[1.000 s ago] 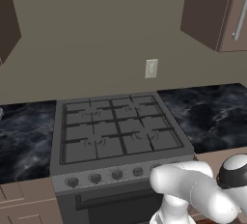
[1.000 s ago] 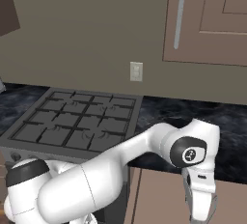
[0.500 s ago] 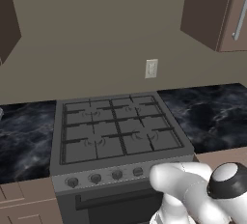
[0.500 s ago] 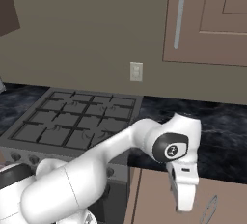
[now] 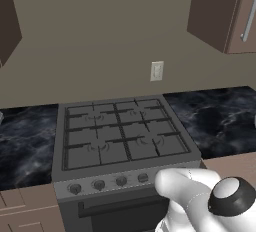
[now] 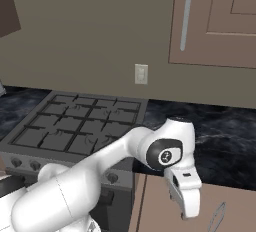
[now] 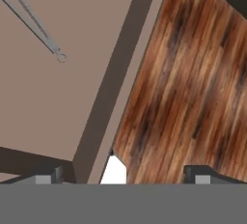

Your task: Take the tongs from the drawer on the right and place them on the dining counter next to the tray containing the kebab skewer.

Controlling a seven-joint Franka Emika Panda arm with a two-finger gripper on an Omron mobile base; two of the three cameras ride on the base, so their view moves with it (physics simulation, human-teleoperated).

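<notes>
The drawer (image 6: 160, 203) stands pulled out below the counter, right of the stove, its light-brown inside facing up. Slim silver tongs (image 6: 218, 217) lie in it, toward its right side. My gripper (image 6: 188, 207) hangs over the drawer, pointing down, to the left of the tongs and apart from them. In the hand view the tongs (image 7: 34, 18) run across the upper left on the drawer floor (image 7: 72, 73), and the gripper (image 7: 123, 178) is open with nothing between its fingertips (image 7: 46, 178). It sits above the drawer's front wall.
A dark stove (image 5: 120, 136) with knobs along its front stands left of the drawer. Black marble counter (image 6: 225, 136) runs behind it. Brown wall cabinets (image 6: 215, 21) hang above. Wooden floor (image 7: 193, 83) lies beside the drawer.
The hand has swung left over the drawer and risen a little, away from the drawer's right side. The jaws have stayed open. The tongs have not moved.
</notes>
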